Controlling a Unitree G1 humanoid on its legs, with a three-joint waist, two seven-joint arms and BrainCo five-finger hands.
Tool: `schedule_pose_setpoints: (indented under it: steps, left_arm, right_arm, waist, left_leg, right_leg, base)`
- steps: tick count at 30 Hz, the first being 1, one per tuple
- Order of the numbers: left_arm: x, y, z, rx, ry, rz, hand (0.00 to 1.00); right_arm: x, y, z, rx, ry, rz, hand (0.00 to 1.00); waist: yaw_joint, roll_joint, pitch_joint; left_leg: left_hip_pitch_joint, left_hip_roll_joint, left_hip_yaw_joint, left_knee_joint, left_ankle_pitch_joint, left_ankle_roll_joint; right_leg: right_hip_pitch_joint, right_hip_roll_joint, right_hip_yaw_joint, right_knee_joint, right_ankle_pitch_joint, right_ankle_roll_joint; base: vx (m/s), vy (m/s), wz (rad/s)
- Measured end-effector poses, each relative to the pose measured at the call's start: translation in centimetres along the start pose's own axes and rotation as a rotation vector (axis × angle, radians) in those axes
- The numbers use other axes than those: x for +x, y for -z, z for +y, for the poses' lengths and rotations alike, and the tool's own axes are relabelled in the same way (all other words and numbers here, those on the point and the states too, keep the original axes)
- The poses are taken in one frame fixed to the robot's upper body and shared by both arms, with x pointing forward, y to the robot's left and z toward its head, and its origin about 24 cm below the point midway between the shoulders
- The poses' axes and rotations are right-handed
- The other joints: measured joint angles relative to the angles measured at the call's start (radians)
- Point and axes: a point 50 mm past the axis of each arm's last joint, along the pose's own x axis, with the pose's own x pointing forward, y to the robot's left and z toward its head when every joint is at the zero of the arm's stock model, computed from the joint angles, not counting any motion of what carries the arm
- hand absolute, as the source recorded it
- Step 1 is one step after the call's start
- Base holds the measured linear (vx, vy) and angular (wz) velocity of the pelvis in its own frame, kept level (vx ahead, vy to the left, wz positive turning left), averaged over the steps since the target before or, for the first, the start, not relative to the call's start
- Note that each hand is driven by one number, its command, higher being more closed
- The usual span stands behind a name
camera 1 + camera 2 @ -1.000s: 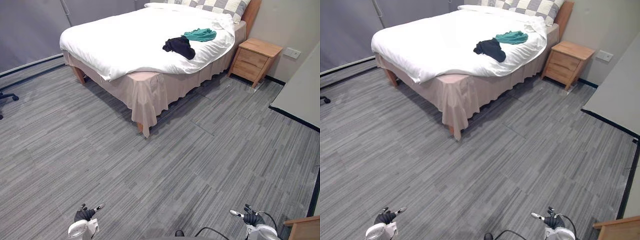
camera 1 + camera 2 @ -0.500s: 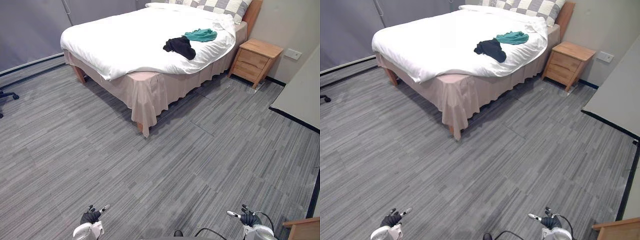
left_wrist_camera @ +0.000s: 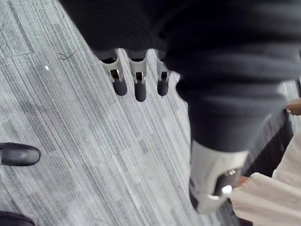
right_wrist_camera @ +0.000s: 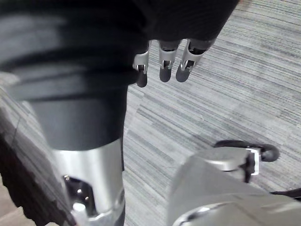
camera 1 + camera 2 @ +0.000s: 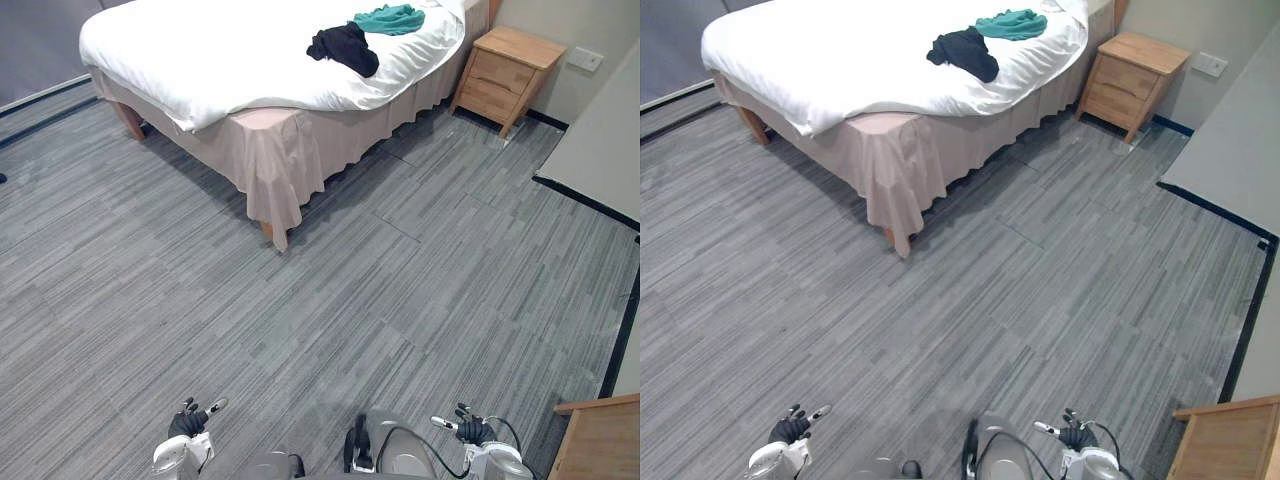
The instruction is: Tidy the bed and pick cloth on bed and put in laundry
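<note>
Eye views: black cloth point(image 5: 345, 46) on bed point(image 5: 190, 60), long axis slanting toward the bed's right edge; teal cloth point(image 5: 390, 18) just beside. Wrist views: left hand point(image 3: 139, 80), right hand point(image 4: 164, 63), fingers straight, slightly apart, empty.

The two head eyes are looking steeply down from well away from the bed point(image 5: 220, 50), facing its near corner across a wide stretch of floor point(image 5: 330, 300). Sitting slightly apart, both are sharing the bed, the floor and the nightstand point(image 5: 505, 70) beside the bed. The left wrist camera is looking along the left hand point(image 3: 140, 87) from very close, down onto floor; the right wrist camera is doing likewise along the right hand point(image 4: 164, 70).
</note>
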Motion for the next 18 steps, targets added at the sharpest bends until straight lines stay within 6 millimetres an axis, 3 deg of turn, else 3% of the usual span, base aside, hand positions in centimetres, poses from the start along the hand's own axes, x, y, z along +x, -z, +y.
schedule_pose_setpoints:
  steps: [1,3,5,6,7,9,10,11,12,14,16,18]
  left_arm:
    - [0.1,-0.2,-0.1,0.0,0.008,-0.003,0.0]
    - [0.3,-1.2,-0.3,0.002,0.039,-0.031,0.0]
    - [0.0,-0.6,-0.4,-0.01,0.047,-0.025,0.0]
    - [-0.1,-0.2,-0.5,-0.015,0.052,-0.019,0.0]
    - [-0.5,0.8,-1.0,-0.028,0.065,0.001,0.0]
    - [-1.0,2.1,-1.2,-0.021,0.082,0.039,0.0]
    - [-1.5,3.4,-1.1,-0.017,0.079,0.072,0.0]
    - [-1.6,3.6,-1.1,-0.015,0.079,0.077,0.0]
    - [-1.9,4.2,-0.9,-0.015,0.078,0.089,0.0]
    - [-2.7,4.9,-0.8,-0.025,0.092,0.082,0.0]
    - [-3.2,5.7,-1.2,-0.046,0.105,0.092,0.0]
    - [-3.9,6.8,-1.6,-0.08,0.112,0.118,0.0]
  right_arm:
    - [0.1,-0.5,0.0,0.004,0.002,-0.017,0.0]
    - [0.0,-1.5,0.2,0.015,0.0,-0.071,0.0]
    - [-0.4,-0.9,0.1,0.014,0.001,-0.067,0.0]
    - [-0.5,-0.7,-0.1,0.013,0.003,-0.066,0.0]
    - [-0.7,-0.1,-0.5,0.015,0.012,-0.041,0.0]
    - [-0.7,0.1,-0.7,-0.007,0.0,-0.023,0.0]
    - [-0.7,0.0,-0.6,-0.035,-0.011,-0.017,0.0]
    - [-0.7,0.1,-0.6,-0.043,-0.013,-0.015,0.0]
    - [-0.8,0.5,-0.7,-0.063,-0.022,0.001,0.0]
    - [-0.8,0.2,-1.3,-0.097,-0.019,0.0,0.0]
    - [-0.7,-0.9,-1.9,-0.123,-0.008,-0.038,0.0]
    - [-0.8,-2.7,-2.1,-0.135,-0.009,-0.113,0.0]
  waist:
    - [0.0,0.009,0.011]
    - [0.003,0.015,0.057]
    - [0.0,0.027,0.045]
    - [-0.004,0.038,0.033]
    - [-0.008,0.068,-0.003]
    - [-0.005,0.08,-0.01]
    - [-0.003,0.091,-0.016]
    - [-0.001,0.089,-0.016]
    - [0.005,0.059,-0.009]
    - [0.038,0.034,-0.011]
    - [0.067,0.035,-0.007]
    - [0.068,0.061,-0.019]
  left_leg:
    - [0.005,0.018,0.003,0.0,-0.008,-0.007]
    - [0.083,0.042,0.027,0.006,0.009,-0.029]
    - [0.108,0.066,0.0,0.052,0.015,-0.032]
    - [0.098,0.079,-0.01,0.074,0.015,-0.032]
    - [0.047,0.117,-0.048,0.183,0.032,-0.02]
    - [-0.105,0.163,-0.053,0.511,0.15,0.006]
    - [-0.209,0.162,-0.058,0.719,0.139,0.026]
    - [-0.225,0.154,-0.056,0.743,0.133,0.031]
    - [-0.283,0.088,-0.039,0.771,0.097,0.048]
    - [-0.349,-0.001,0.049,0.621,0.068,0.058]
    - [-0.376,-0.046,0.157,0.356,0.078,0.062]
    - [-0.403,-0.078,0.316,0.009,0.213,0.077]
  right_leg:
    - [-0.005,0.014,-0.007,0.028,-0.008,-0.032]
    - [-0.041,0.016,-0.01,0.274,-0.18,-0.087]
    - [-0.031,0.017,-0.03,0.381,-0.292,-0.102]
    - [-0.028,0.024,-0.043,0.388,-0.314,-0.108]
    - [-0.008,0.052,-0.073,0.374,-0.352,-0.13]
    - [0.075,0.096,-0.091,0.298,-0.373,-0.141]
    - [0.175,0.139,-0.096,0.187,-0.37,-0.146]
    - [0.199,0.144,-0.096,0.165,-0.37,-0.146]
    - [0.3,0.147,-0.093,0.072,-0.35,-0.147]
    - [0.407,0.146,-0.085,-0.018,-0.32,-0.153]
    - [0.465,0.148,-0.081,-0.054,-0.321,-0.16]
    - [0.548,0.162,-0.083,-0.134,-0.327,-0.15]
  base:
    - [0.37,-0.343,0.05]
    - [0.36,-0.307,0.03]
    - [0.33,-0.287,0.13]
    - [0.48,-0.38,0.31]
    - [0.47,-0.366,0.29]
    - [0.5,-0.359,0.25]
    - [0.33,-0.189,0.2]
    - [0.35,-0.139,0.34]
    - [0.32,-0.137,0.34]
    - [0.42,-0.183,0.07]
    - [0.42,-0.099,-0.27]
    - [0.5,-0.045,-0.07]
